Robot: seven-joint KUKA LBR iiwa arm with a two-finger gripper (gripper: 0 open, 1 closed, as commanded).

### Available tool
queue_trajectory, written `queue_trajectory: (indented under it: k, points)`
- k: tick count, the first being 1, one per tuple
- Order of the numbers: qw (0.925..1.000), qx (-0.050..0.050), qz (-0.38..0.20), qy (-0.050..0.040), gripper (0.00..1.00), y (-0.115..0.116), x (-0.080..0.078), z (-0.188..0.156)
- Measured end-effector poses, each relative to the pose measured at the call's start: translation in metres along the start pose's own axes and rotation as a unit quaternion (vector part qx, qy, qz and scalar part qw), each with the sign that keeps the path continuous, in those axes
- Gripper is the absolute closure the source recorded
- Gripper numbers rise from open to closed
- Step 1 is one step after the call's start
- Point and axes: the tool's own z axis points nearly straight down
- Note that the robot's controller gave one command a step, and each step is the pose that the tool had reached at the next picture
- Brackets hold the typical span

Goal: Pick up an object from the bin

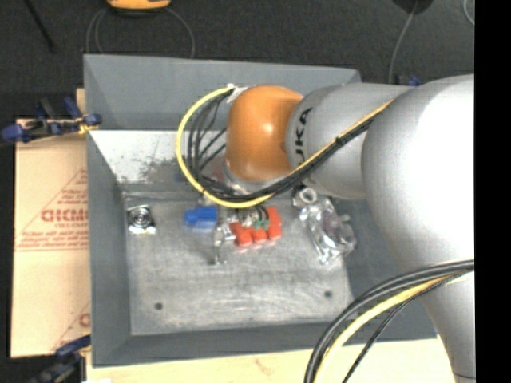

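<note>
we list: gripper (221, 244) just beyond the red block (257, 228), blue block (200, 218) farther left (gripper's opening: we cannot tell).

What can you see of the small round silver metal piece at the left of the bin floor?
The small round silver metal piece looks like a shiny ringed part with a darker centre, perhaps a nut or cap. It lies alone on the grey metal bin's floor, close to the left wall. Nothing touches it: the small blue block is nearest, to its right, with bare floor between.
</note>
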Motion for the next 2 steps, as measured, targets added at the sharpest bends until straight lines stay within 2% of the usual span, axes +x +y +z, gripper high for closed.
queue_trajectory:
  k: [1,2]
  points:
    - [1.0,-0.002,-0.001,-0.0047,1.0,0.005,-0.003,-0.005]
    - [0.9979,0.0,-0.063,-0.0096,1.0,0.013,-0.001,-0.172]
